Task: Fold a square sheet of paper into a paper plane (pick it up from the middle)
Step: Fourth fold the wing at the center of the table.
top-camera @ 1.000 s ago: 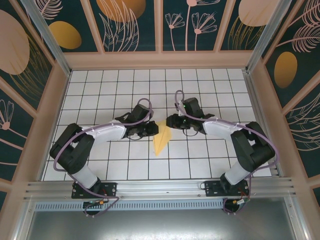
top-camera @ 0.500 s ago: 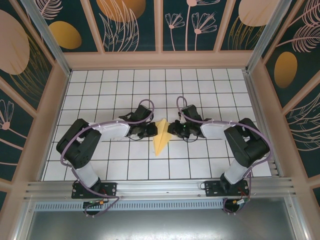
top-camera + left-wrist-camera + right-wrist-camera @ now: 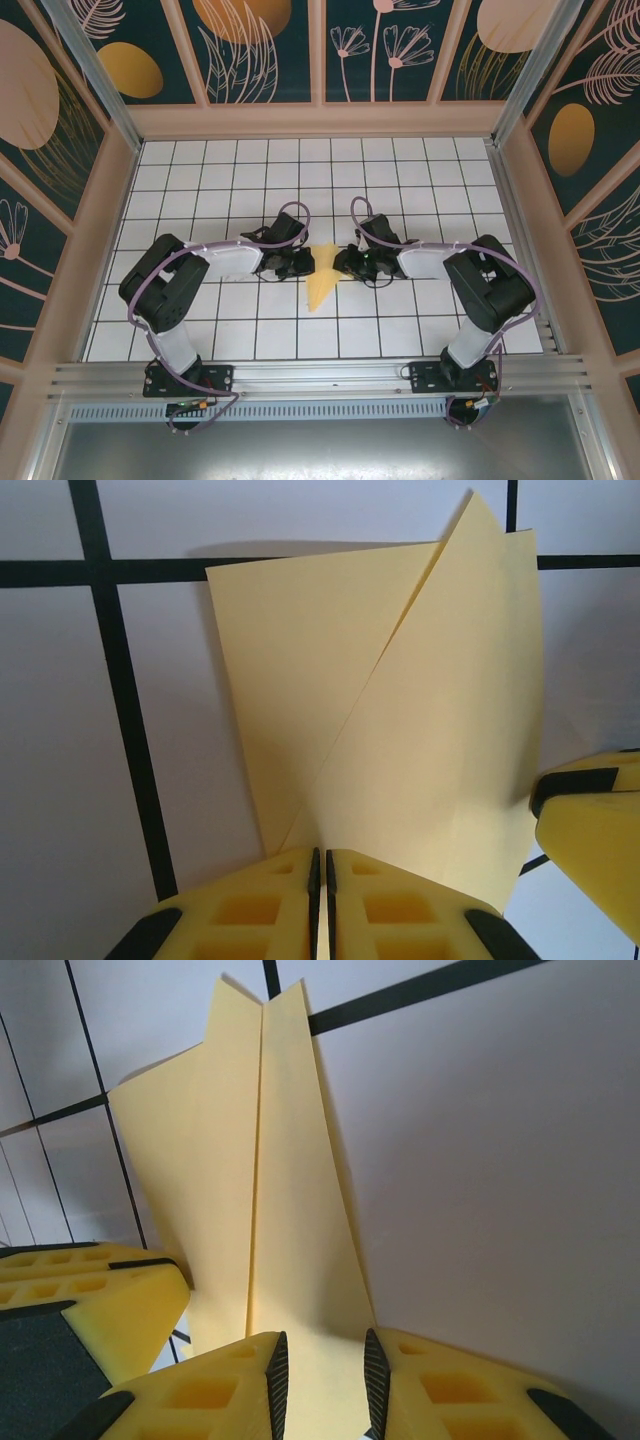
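The square sheet of paper (image 3: 320, 288) is folded into a pale-yellow pointed wedge with a centre crease. It lies mid-table with its tip toward the arm bases. My left gripper (image 3: 303, 264) is at the paper's wide end. In the left wrist view the paper (image 3: 420, 710) runs into the left gripper (image 3: 320, 855), which is shut on its edge. My right gripper (image 3: 345, 264) faces it from the other side. In the right wrist view the right gripper (image 3: 320, 1345) is open, its pads standing either side of a fold of the paper (image 3: 290, 1210).
White gridded tabletop (image 3: 220, 190) with patterned walls on three sides. An aluminium rail (image 3: 320, 378) runs along the near edge by the arm bases. The right gripper's yellow finger (image 3: 590, 820) sits close to the paper in the left wrist view.
Both grippers have drawn in and lower at the paper's wide end. The right jaws have parted slightly. The left stays shut.
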Controlling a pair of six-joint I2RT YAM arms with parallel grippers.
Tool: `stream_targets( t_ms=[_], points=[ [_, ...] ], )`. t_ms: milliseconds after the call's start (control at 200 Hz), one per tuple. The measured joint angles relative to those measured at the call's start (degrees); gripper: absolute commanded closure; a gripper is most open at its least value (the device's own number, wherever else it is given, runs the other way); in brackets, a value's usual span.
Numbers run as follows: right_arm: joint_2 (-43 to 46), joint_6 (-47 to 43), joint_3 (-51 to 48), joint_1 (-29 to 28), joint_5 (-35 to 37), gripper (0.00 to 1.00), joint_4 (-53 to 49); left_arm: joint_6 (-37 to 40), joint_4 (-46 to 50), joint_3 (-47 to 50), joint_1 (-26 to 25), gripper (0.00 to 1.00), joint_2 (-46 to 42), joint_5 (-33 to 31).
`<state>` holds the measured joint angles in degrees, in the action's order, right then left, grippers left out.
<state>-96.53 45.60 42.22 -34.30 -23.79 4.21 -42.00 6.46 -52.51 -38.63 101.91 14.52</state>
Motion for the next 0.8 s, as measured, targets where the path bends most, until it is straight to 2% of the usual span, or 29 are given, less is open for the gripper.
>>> stream_targets(
  t_ms=[320,796],
  points=[
    [1.73,0.9,-1.33,0.02,2.89,0.69,-0.28,0.0,-0.02,0.0,0.0,0.85,0.04,0.42],
    [1.95,4.28,-3.28,-0.22,1.09,0.69,3.65,0.0,-0.37,0.24,0.02,0.86,0.26,0.44]
  ],
)
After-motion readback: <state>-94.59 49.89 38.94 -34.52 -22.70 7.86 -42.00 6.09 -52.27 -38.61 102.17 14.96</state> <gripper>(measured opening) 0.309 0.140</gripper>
